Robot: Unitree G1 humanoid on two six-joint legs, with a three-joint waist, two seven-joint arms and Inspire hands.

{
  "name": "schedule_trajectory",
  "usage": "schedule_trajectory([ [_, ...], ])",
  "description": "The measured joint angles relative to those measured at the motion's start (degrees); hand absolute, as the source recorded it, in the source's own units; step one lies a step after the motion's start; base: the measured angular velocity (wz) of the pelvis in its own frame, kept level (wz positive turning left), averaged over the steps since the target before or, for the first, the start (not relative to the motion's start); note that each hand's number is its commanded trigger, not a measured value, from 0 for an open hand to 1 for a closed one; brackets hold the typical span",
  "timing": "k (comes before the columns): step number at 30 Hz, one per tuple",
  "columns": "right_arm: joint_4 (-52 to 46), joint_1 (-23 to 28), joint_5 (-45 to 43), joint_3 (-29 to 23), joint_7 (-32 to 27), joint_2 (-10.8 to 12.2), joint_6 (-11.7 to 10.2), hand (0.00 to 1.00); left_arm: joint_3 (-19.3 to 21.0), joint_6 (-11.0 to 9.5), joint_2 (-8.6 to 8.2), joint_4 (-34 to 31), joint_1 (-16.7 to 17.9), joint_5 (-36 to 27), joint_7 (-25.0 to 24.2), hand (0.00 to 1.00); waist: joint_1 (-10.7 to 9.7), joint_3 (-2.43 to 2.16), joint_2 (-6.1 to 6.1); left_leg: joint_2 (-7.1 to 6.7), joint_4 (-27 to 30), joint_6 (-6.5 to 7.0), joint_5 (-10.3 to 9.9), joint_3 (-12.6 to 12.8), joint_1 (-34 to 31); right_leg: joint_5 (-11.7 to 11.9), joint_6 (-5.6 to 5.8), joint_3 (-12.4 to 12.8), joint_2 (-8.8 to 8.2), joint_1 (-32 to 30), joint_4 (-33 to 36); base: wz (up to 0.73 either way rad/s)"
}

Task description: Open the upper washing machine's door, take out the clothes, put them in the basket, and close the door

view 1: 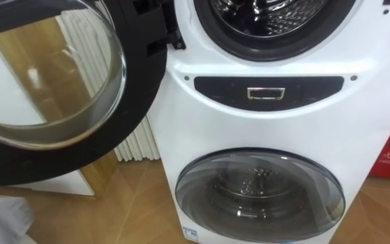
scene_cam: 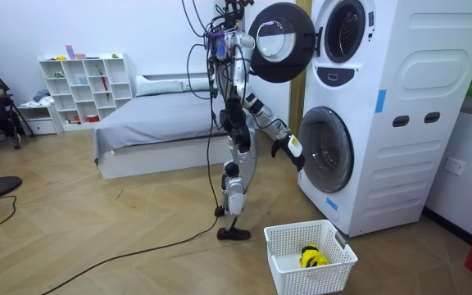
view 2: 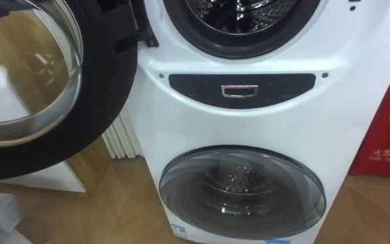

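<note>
Since a small yellow-and-dark bundle of clothes [scene_cam: 308, 258] already lies in the white basket [scene_cam: 314, 279] on the floor just before the washing machine [scene_cam: 416, 115], and the upper drum [view 1: 269, 17] behind its open door [view 1: 46, 74] shows bare metal, I judge the picking at least partly done, though the drum's depth is hidden. The bundle is bunched, with no long axis or heading I can make out. The right hand [scene_cam: 288, 147] hangs beside the closed lower door [view 1: 259, 196]; it is open and empty.
</note>
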Motion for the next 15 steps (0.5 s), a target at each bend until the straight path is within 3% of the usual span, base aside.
schedule_trajectory([
  [3, -0.01, -0.02, -1.0, 0.02, 0.31, 0.0, 0.14, 0.0, -0.02, 1.45, 1.37, -0.55, -0.14, 0.6, -1.26, 0.0, 0.03, 0.06, -0.07, 0.03, -0.03, 0.01, 0.01, -0.07, -0.1, 0.0, 0.0, 0.07, 0.04, -0.42, 0.02, 0.0],
  [8, 0.4, -0.11, -0.04, 0.06, 0.67, 0.17, 0.03, 0.0, -1.42, 2.26, 1.6, -2.68, -0.7, 2.35, -1.55, 0.0, -0.08, 0.09, -1.01, -0.08, 0.35, 0.12, 0.08, -0.72, -0.01, 0.0, 0.0, -0.14, -0.06, 0.27, 0.02, 0.13],
  [12, 3.95, -2.15, 0.51, 0.47, 0.84, 0.26, -0.05, 0.0, -6.1, 2.43, 1.68, -4.01, -3.16, 7.63, -0.5, 0.0, -0.31, 0.55, -1.88, -0.2, 1.34, 0.16, 0.1, -2.38, -0.31, 0.0, 0.0, 1.71, -0.01, 1.13, -0.07, 0.24],
  [15, 3.53, -3.35, 0.15, 0.49, 2.08, 0.21, -0.26, 0.0, -8.9, 4.76, 1.72, -8.46, -3.4, 12.77, -0.46, 0.0, -0.34, 0.62, -2.19, -0.21, 2.43, 0.4, 0.31, -2.51, -2.91, 0.01, 0.0, 2.53, -0.04, -0.63, -0.04, 0.13],
])
